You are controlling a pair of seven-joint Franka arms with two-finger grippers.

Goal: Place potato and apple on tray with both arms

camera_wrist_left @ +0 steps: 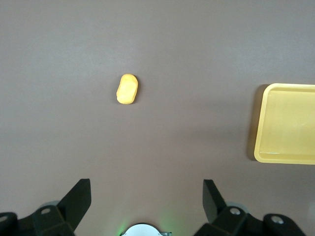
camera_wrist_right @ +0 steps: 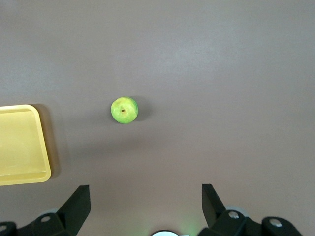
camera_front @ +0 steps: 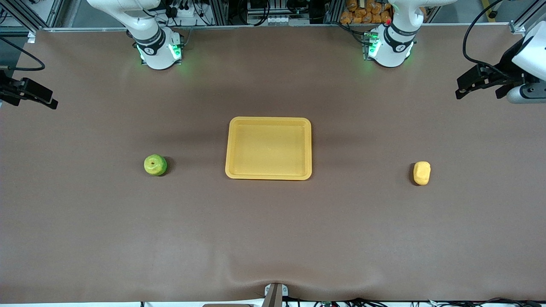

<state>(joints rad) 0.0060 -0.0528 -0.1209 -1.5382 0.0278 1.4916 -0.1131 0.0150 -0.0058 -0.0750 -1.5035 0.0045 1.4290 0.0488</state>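
The yellow-orange tray (camera_front: 269,175) lies at the middle of the table with nothing in it. The green apple (camera_front: 155,165) sits beside it toward the right arm's end. The yellow potato (camera_front: 421,173) sits beside it toward the left arm's end. My left gripper (camera_front: 460,87) hangs open and empty over the left arm's end of the table. Its wrist view shows the open left gripper (camera_wrist_left: 146,194), the potato (camera_wrist_left: 128,89) and the tray's rim (camera_wrist_left: 258,123). My right gripper (camera_front: 49,100) hangs over the right arm's end. Its wrist view shows the open, empty right gripper (camera_wrist_right: 146,196), the apple (camera_wrist_right: 124,110) and the tray's rim (camera_wrist_right: 44,142).
The two arm bases (camera_front: 160,51) (camera_front: 390,47) stand along the table's edge farthest from the front camera. A small camera mount (camera_front: 275,294) sits at the nearest edge. The brown table cover (camera_front: 273,234) bulges slightly there.
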